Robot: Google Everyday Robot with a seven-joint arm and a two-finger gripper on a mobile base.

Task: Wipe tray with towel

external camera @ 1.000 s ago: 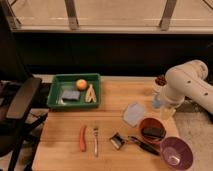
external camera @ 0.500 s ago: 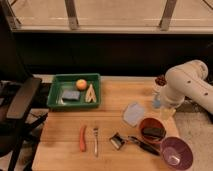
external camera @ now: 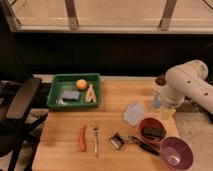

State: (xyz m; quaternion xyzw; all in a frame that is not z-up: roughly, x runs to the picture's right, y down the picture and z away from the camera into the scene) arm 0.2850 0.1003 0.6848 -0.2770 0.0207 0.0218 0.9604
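Observation:
The green tray sits at the table's back left. It holds an orange fruit, a dark blue sponge block and a pale yellow item. The pale blue-grey towel lies flat on the wooden table, right of the tray and apart from it. My white arm reaches in from the right. My gripper hangs well above the table at the arm's end, just right of and above the towel.
A red-brown bowl with a dark object in it and a purple bowl stand at the front right. An orange-red stick, a fork, a peeler and a black-handled tool lie along the front. A black office chair stands at the left.

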